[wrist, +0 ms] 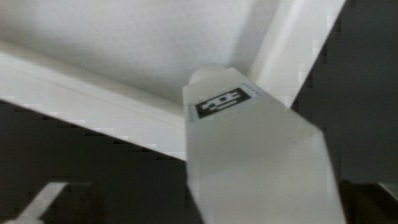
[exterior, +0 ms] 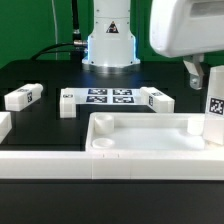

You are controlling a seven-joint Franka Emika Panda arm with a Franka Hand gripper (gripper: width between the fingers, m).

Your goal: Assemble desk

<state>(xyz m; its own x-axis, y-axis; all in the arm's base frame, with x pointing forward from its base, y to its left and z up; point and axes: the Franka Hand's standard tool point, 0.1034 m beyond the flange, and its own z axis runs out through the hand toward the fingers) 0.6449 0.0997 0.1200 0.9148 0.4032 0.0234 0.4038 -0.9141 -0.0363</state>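
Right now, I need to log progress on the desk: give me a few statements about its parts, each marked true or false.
1. The desk top lies with its hollow side up. True.
2. An upright leg stands at the desk top's end on the exterior view's right. True.
3. All four legs are fitted. False: a loose leg lies on the table on the exterior view's left, and a second loose leg lies behind the desk top.
4. The marker board rests inside the desk top. False: it lies on the table behind the desk top, in front of the robot base.
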